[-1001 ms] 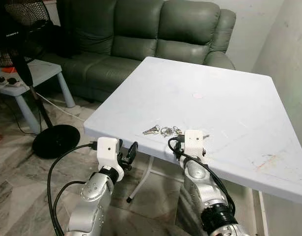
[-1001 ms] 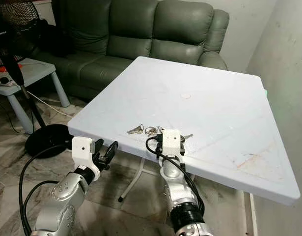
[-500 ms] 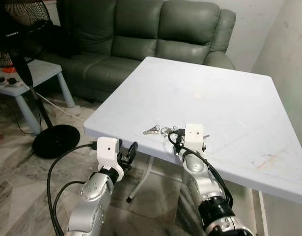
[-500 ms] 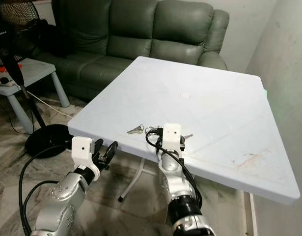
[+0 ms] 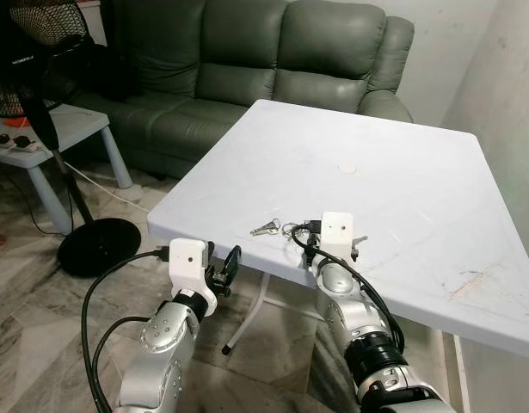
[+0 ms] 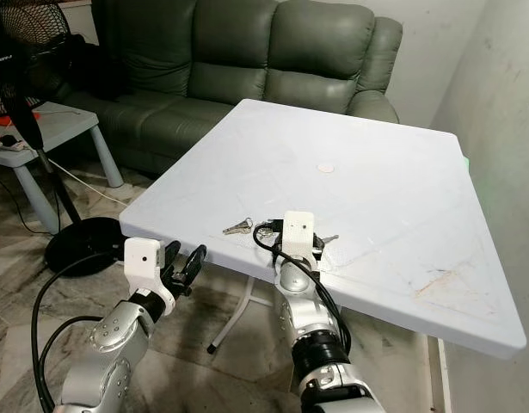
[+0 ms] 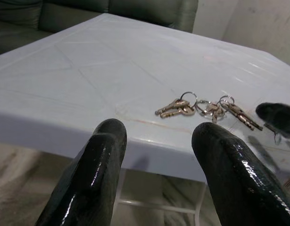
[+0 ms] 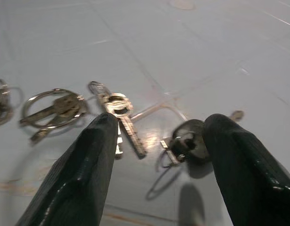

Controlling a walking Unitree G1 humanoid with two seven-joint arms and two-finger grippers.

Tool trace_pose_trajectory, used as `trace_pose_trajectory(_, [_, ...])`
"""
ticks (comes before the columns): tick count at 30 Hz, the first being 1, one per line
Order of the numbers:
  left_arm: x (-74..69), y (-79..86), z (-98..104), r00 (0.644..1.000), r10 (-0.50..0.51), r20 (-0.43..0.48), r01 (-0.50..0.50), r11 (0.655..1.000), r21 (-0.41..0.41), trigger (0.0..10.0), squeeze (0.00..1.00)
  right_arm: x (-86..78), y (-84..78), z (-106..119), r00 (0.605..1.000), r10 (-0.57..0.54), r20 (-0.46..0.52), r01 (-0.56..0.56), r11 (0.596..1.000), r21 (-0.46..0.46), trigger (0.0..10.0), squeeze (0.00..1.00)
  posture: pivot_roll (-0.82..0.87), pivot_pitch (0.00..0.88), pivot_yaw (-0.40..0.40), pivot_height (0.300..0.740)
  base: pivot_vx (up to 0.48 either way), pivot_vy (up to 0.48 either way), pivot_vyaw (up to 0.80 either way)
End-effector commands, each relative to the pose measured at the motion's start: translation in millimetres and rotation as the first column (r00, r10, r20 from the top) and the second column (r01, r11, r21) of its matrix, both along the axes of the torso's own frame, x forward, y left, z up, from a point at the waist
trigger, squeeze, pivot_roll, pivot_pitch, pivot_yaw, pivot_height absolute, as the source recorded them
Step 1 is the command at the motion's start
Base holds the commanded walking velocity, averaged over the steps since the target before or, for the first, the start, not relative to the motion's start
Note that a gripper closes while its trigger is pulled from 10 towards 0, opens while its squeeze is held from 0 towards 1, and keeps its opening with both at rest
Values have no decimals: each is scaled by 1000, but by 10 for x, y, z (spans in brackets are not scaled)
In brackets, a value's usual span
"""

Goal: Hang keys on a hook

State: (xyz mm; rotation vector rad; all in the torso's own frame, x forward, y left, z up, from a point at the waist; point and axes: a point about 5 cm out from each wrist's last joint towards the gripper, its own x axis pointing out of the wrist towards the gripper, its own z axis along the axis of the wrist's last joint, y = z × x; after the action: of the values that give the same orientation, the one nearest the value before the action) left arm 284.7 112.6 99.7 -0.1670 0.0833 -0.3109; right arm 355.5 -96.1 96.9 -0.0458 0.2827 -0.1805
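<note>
Several sets of silver keys [image 5: 277, 229] on separate rings lie near the front edge of the white table [image 5: 393, 163]. In the right wrist view one key [image 8: 120, 109] and a ring with keys [image 8: 54, 106] lie flat, and a small dark fob [image 8: 188, 141] rests beside them. My right gripper [image 8: 159, 129] hovers just above the keys, open, with the key and fob between its fingers. My left gripper [image 5: 226, 265] is open and empty, in front of and slightly above the table edge, facing the keys [image 7: 201, 107].
A dark green sofa [image 5: 247, 60] stands behind the table. At the left are a standing fan [image 5: 36, 60] with a round black base [image 5: 99, 245] and a small pale side table [image 5: 66, 125]. A wall runs along the right. The floor is tiled.
My right gripper has crept forward over the table edge, closer to the keys. The left arm and the keys have stayed put.
</note>
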Motion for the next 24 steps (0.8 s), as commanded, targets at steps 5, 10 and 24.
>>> trace_pose_trajectory(5, [-26,-10,35,1000,1,5,-1,1000,7,10000,0,41,-24,36,1000,-26,-6,26,1000,-8,10000,0,248,0,-43,740,0,0,0])
trace_pose_trajectory(10, [-80,-19,10,1000,0,-9,0,1000,7,10000,0,10,-30,-13,999,-27,-25,26,999,-23,10000,0,248,0,-46,740,0,0,0])
trace_pose_trajectory(24, [-147,19,-5,999,22,-26,-22,1000,13,10000,0,-84,25,-129,999,11,-45,-14,998,-63,549,0,256,32,-49,740,0,0,0])
